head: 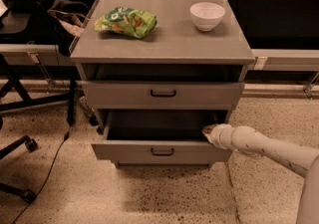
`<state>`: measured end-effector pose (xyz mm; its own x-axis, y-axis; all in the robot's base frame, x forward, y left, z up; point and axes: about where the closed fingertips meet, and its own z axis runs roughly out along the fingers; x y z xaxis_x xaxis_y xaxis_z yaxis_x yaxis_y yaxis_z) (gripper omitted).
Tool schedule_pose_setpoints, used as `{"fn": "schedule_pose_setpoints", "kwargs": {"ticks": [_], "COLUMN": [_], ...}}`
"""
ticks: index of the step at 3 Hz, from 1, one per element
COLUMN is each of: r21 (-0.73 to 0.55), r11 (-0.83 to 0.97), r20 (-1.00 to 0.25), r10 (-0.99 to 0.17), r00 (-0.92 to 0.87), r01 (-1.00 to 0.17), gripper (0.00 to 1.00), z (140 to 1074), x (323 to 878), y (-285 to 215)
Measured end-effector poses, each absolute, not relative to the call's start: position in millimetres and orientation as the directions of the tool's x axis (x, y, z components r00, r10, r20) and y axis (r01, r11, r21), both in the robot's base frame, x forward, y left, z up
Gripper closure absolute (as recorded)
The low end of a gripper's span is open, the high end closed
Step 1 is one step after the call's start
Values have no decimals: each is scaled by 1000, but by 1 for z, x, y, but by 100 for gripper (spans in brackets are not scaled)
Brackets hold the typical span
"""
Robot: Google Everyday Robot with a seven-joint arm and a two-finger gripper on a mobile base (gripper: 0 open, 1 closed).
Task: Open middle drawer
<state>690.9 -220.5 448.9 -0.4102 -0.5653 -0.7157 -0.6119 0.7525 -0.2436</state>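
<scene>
As I read the feed, the grey middle drawer with its low flat front and small black loop handle (160, 152) stood well out of the grey three-drawer cabinet (164, 44), box interior exposed. The white gripper (209, 132) sat at the drawer's right inner edge, just behind the front. I couldn't tell if it held anything. I judged the opening mostly done, with perhaps some travel left.
</scene>
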Motion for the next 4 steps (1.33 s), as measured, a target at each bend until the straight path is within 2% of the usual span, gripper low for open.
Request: {"fn": "schedule_pose_setpoints", "kwargs": {"ticks": [2, 4], "r21": [-167, -131], "r11": [680, 658], "r20": [-711, -695], "r10": [-585, -594], "r00": [-391, -405], "r01": [-714, -741], "gripper": [100, 100], "z": [442, 430], "x": [654, 641], "y": [-213, -208]}}
